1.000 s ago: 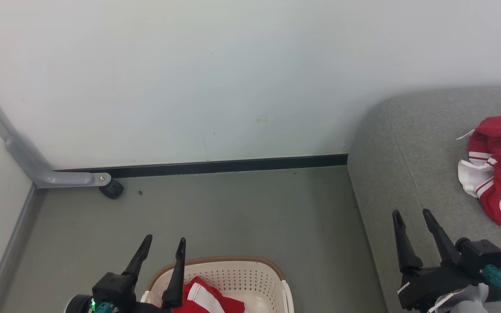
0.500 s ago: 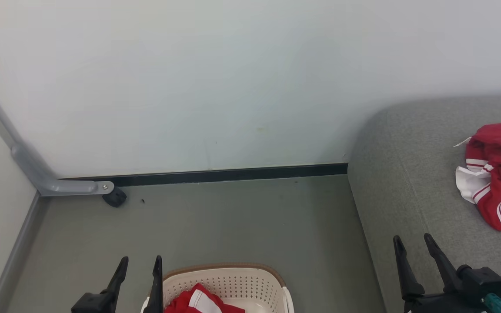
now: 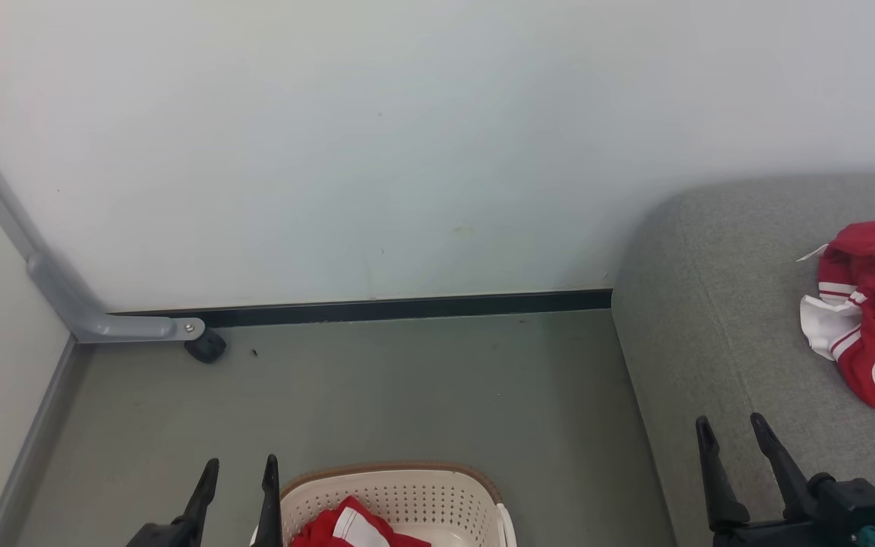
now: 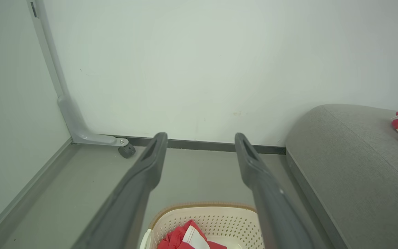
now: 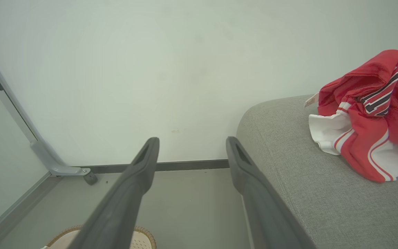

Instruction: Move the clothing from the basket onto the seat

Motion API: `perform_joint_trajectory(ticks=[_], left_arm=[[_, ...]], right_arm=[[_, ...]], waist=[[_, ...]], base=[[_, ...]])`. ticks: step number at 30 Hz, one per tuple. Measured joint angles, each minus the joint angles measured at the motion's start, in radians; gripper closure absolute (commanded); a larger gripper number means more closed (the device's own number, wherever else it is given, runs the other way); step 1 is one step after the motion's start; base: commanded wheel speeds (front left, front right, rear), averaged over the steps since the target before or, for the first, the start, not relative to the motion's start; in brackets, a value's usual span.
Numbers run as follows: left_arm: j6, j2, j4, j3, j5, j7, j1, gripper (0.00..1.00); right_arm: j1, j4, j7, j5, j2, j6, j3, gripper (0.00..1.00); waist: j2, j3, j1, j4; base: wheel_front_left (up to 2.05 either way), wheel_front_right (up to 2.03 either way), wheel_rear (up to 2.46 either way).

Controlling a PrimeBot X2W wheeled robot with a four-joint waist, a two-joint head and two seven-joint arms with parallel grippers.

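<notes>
The cream perforated basket (image 3: 422,497) with a brown rim stands on the floor at the bottom of the head view, red and white clothing (image 3: 350,526) lying inside it. My left gripper (image 3: 240,467) hangs open just left of the basket rim, holding nothing. On the right, the grey seat (image 3: 703,319) carries another red and white garment (image 3: 874,304). My right gripper (image 3: 732,424) is open and empty over the seat's front left part. In the left wrist view the basket (image 4: 219,221) and its clothing (image 4: 185,238) lie below my open fingers (image 4: 150,162). The right wrist view shows the garment (image 5: 368,114) on the seat (image 5: 288,166).
A white wall closes the back, with a dark skirting strip (image 3: 407,308) along the grey floor (image 3: 377,395). A grey metal leg with a black caster (image 3: 206,346) stands in the left corner beside a side panel.
The head view has shifted, so the scene sits lower and slightly right. Both grippers have sunk toward the bottom edge, the left one more. Both stay open.
</notes>
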Motion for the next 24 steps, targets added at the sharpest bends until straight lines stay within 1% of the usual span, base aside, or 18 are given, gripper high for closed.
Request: perform_joint_trajectory(ticks=[9,13,24], left_arm=[[0.0,-0.008,-0.001,0.013,0.029,0.0,0.0,0.0],[0.0,-0.014,-0.002,0.014,0.031,0.0,0.0,0.0],[0.0,-0.026,-0.003,0.022,0.04,0.0,0.0,0.0]], right_arm=[[0.0,-0.023,0.0,-0.007,-0.004,-0.004,-0.001,0.0],[0.002,-0.03,0.002,-0.007,-0.005,-0.011,-0.001,0.0],[0.002,-0.068,0.017,-0.007,-0.009,-0.012,-0.001,0.0]], waist=[[0.0,0.005,0.0,0.002],[0.0,0.009,0.0,0.003],[0.0,0.028,0.0,0.005]], base=[[0.0,0.0,0.0],[0.0,0.0,0.0],[0.0,0.0,0.0]])
